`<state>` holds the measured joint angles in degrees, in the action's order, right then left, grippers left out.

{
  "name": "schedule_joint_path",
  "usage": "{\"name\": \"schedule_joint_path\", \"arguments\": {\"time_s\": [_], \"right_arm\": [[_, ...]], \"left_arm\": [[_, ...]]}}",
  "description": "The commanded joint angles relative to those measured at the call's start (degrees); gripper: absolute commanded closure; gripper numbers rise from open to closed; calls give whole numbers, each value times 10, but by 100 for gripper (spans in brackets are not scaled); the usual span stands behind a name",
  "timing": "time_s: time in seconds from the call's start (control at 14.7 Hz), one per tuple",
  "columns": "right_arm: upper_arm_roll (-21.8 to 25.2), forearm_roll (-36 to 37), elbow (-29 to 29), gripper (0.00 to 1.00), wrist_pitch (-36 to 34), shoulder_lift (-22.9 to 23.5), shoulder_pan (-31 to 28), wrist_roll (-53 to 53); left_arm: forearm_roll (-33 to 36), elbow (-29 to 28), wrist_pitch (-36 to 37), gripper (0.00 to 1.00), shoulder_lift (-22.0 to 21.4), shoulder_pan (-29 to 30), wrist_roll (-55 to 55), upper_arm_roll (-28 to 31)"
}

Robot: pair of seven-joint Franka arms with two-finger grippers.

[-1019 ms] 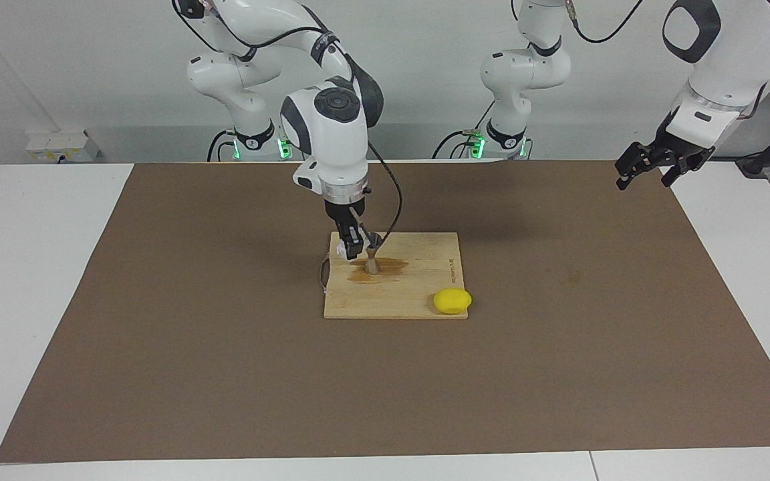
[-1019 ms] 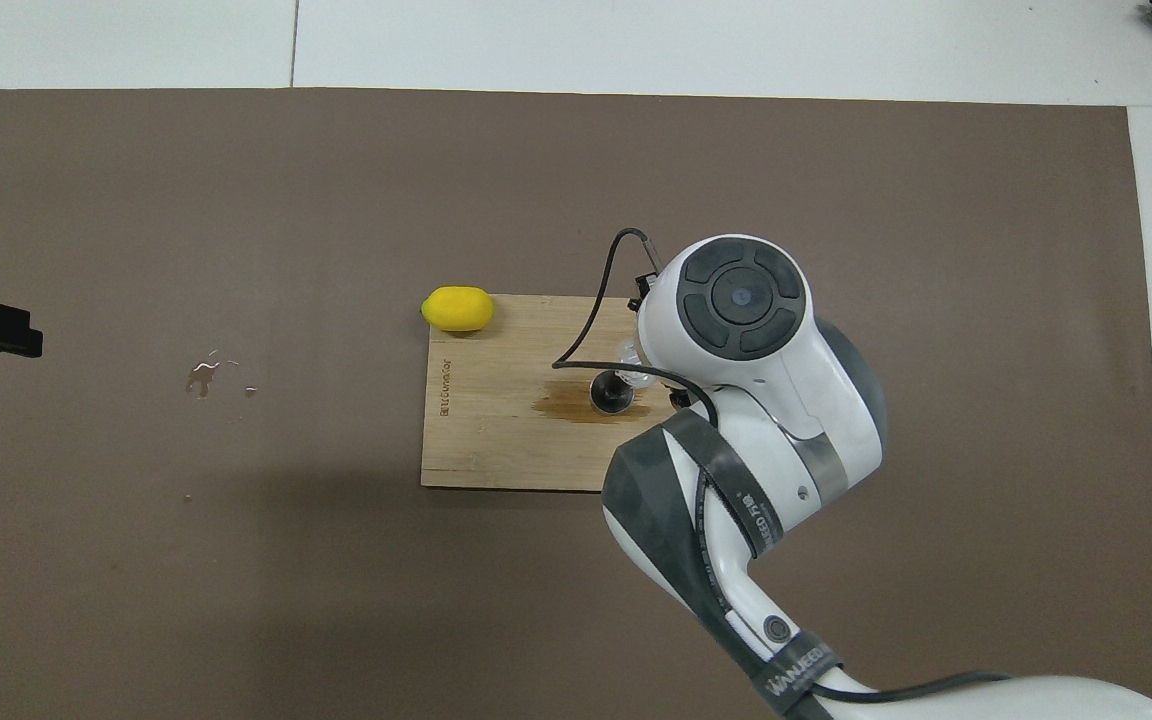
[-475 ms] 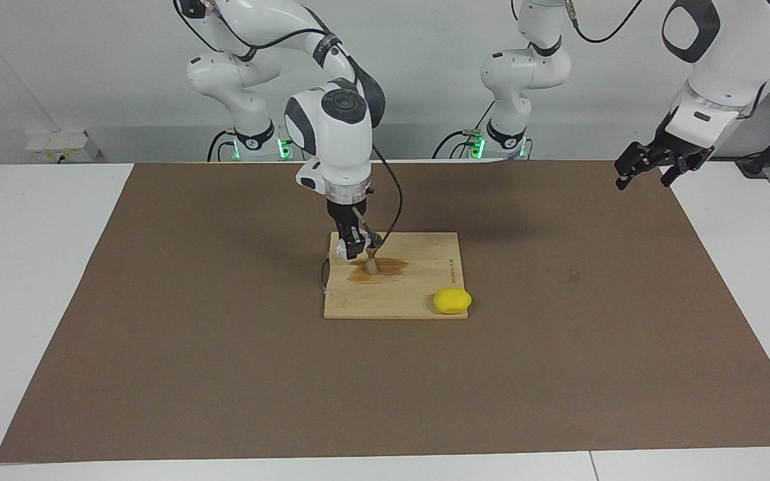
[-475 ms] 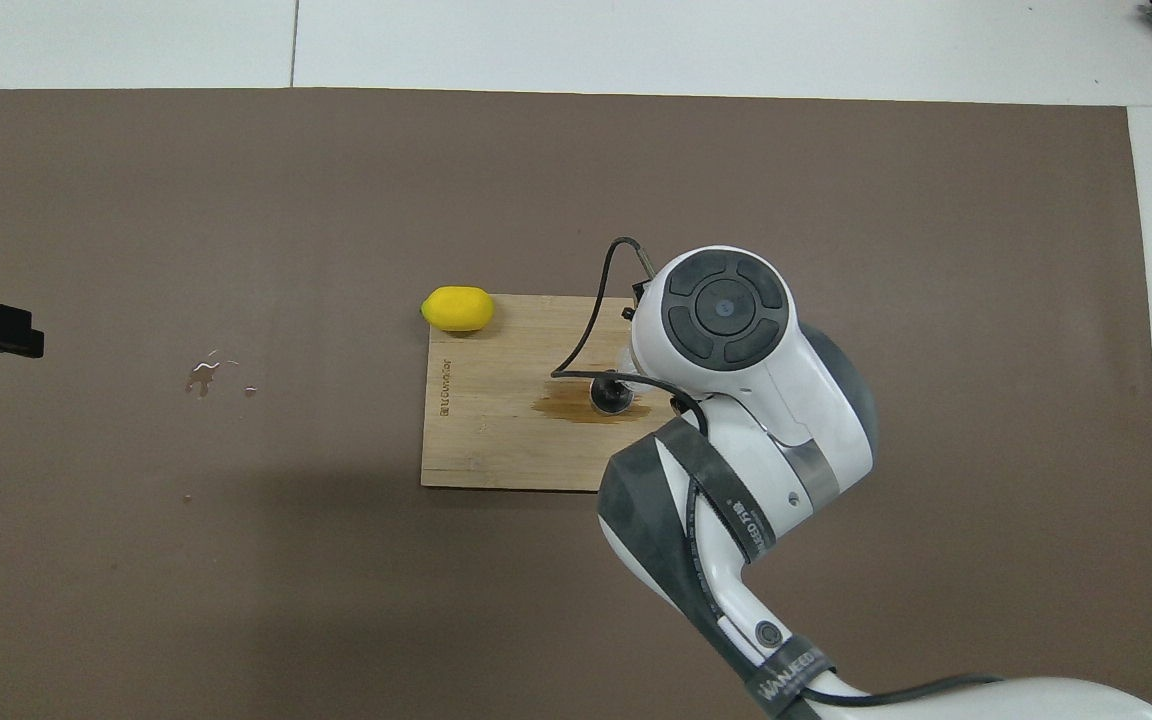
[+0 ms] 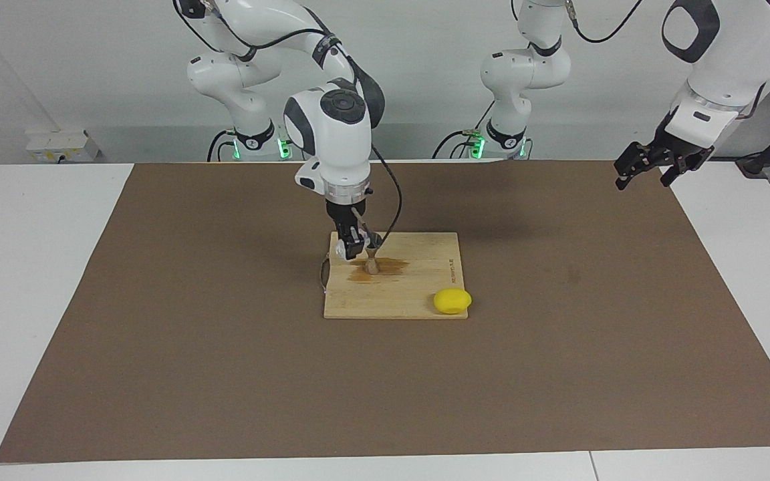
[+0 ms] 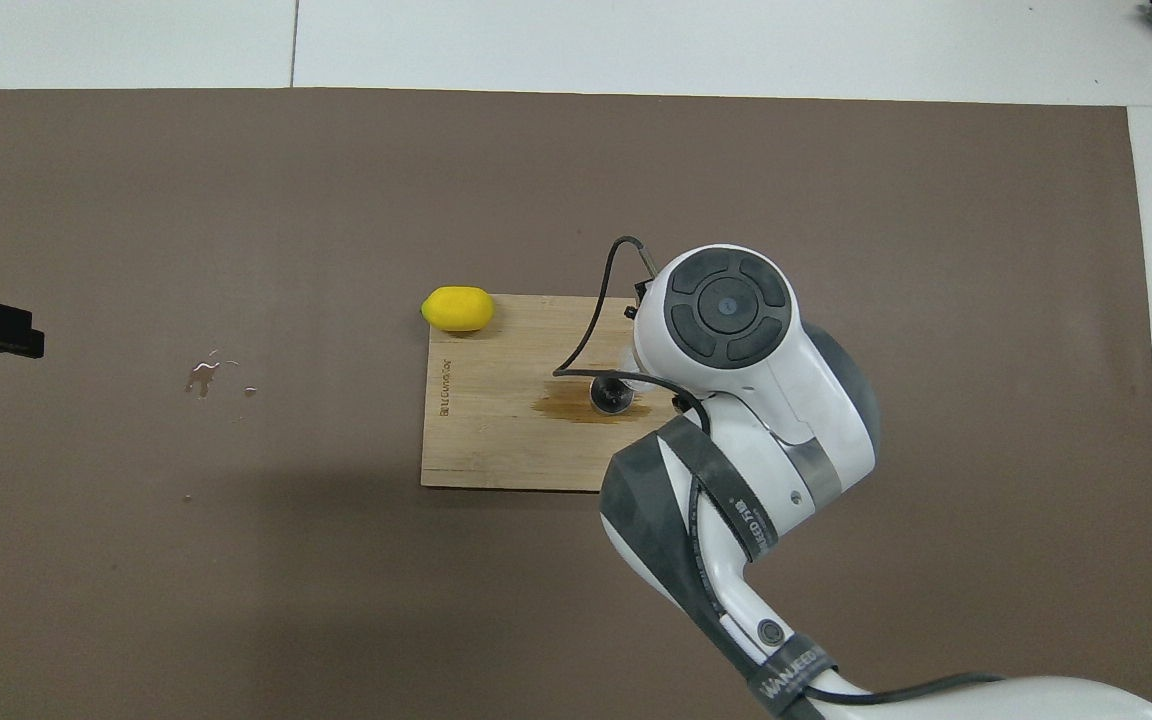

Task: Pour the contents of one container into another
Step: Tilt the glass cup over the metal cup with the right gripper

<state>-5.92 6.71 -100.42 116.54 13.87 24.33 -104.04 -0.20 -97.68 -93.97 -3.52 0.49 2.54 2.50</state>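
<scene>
1. Your right arm reaches out from its base, elbow raised, with the wrist pointing straight down over the middle of the table.
2. Your right gripper point(image 5: 350, 248) hangs low beneath that wrist, its fingers closed; the overhead view hides it under the wrist housing.
3. Your left arm waits raised at its own end of the table, forearm sloping down.
4. Your left gripper point(image 5: 646, 166) is held in the air with its fingers spread apart.

Two high cameras, half a turn apart

One faces the robots across the table; one looks steeply down. Both show the wooden board point(image 5: 395, 277) point(image 6: 496, 420).
</scene>
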Motion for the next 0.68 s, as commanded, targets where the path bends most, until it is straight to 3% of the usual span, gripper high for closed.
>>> {"name": "schedule_joint_path", "arguments": {"time_s": [0.0,0.61], "right_arm": [[-4,7,-10,100,-10,-14,-7,-10],[-4,-89,-9,100,-22,-17,-36,22]], "left_arm": [[6,8,12,0,-1,-11,-8,9],[6,8,12,0,-1,-11,-8,9]]}}
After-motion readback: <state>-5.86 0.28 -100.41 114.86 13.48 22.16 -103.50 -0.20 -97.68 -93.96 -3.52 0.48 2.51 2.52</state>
